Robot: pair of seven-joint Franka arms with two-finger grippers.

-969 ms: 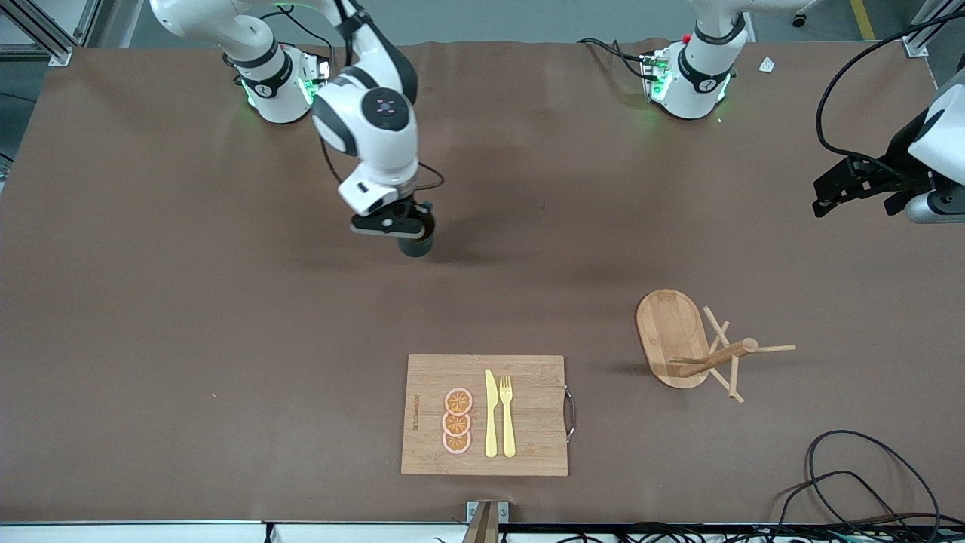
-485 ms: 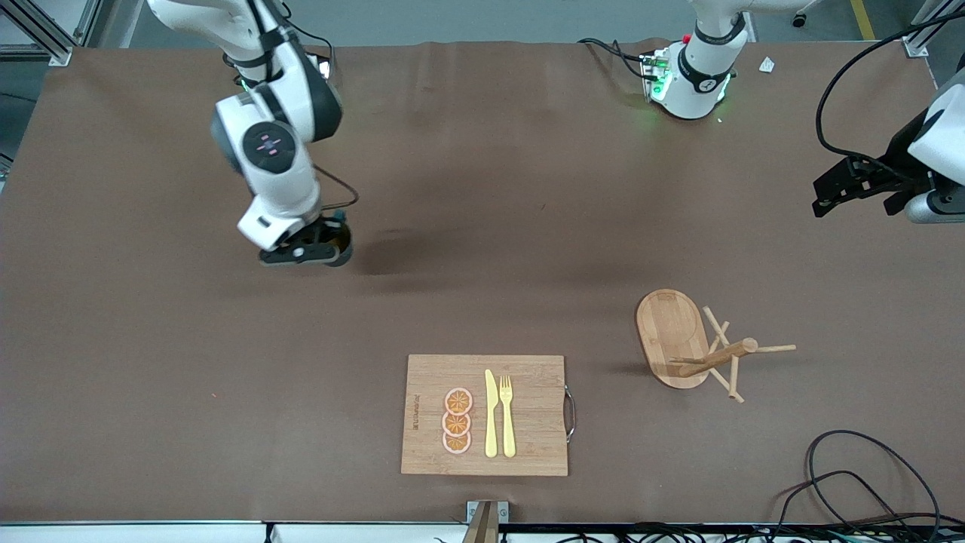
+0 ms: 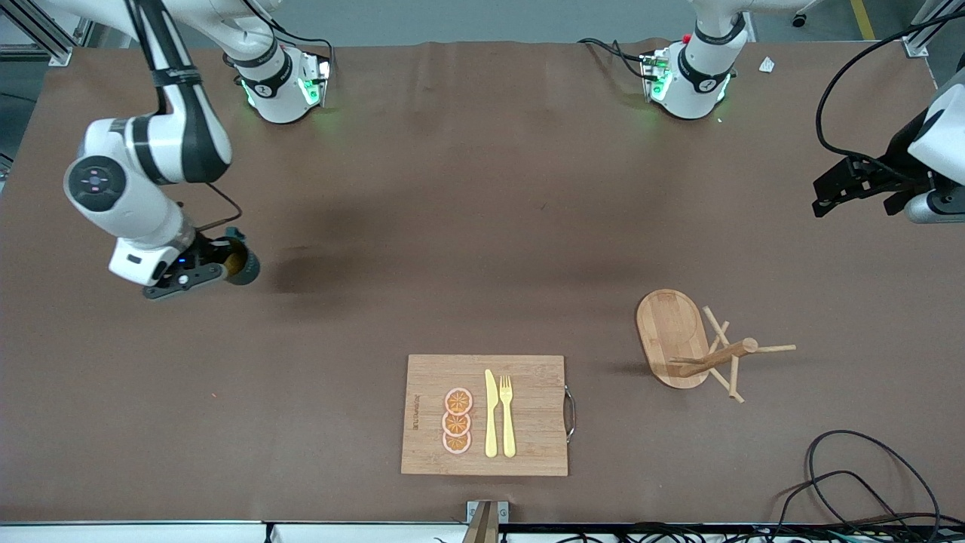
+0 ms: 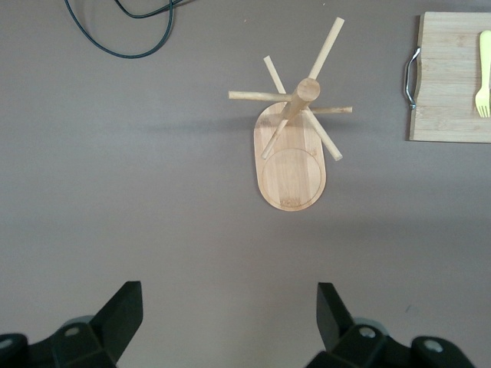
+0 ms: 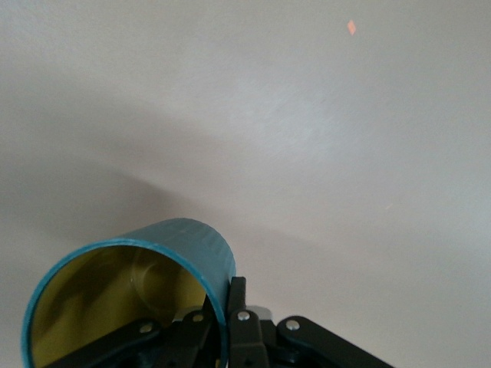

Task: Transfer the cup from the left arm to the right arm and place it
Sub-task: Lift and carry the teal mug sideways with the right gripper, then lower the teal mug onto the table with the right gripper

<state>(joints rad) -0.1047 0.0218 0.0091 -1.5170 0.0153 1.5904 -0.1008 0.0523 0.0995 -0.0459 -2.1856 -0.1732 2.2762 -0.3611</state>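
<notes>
Your right gripper (image 3: 219, 265) is up over the brown surface (image 3: 482, 226) at the right arm's end, its jaws pinched tight on the rim of the cup (image 3: 240, 262). Your left gripper (image 4: 230, 314) waits above the wooden mug tree (image 4: 291, 146), jaws wide apart and holding nothing.

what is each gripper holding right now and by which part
The right gripper holds the cup by its rim wall, one finger inside, over the table's right-arm end. The left gripper is open, holding nothing.
</notes>
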